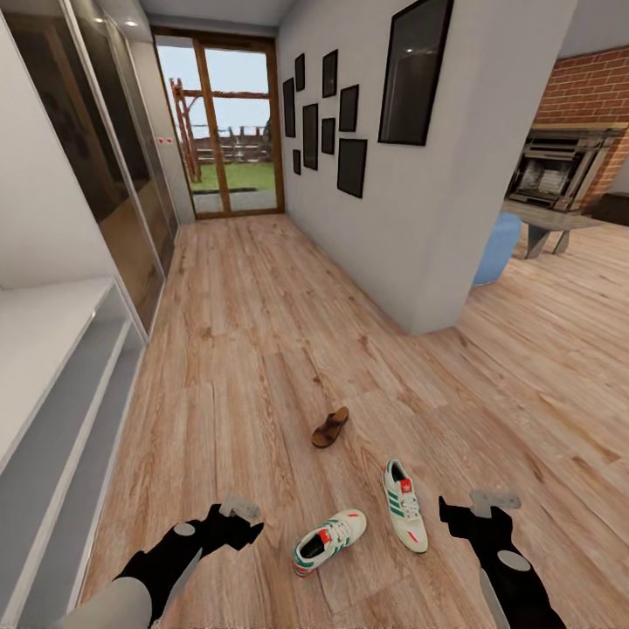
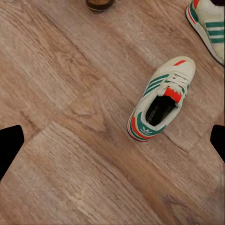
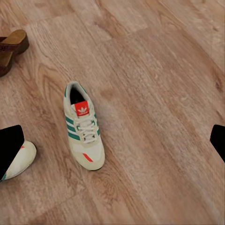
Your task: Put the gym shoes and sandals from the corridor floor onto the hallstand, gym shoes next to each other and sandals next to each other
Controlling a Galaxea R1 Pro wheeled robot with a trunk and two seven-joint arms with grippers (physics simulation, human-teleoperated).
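Note:
Two white gym shoes with green stripes lie on the corridor floor. One gym shoe lies between my arms; the other gym shoe sits just right of it, toes toward me. One dark-brown sandal lies farther ahead, its edge also in the left wrist view. My left gripper hangs open above the floor left of the shoes. My right gripper hangs open to their right. The pale hallstand runs along the left wall.
A grey wall corner with black frames juts in on the right. A glass door ends the corridor. Dark glass wardrobe panels stand beyond the hallstand. Past the corner are a blue pouf, a bench and a brick fireplace.

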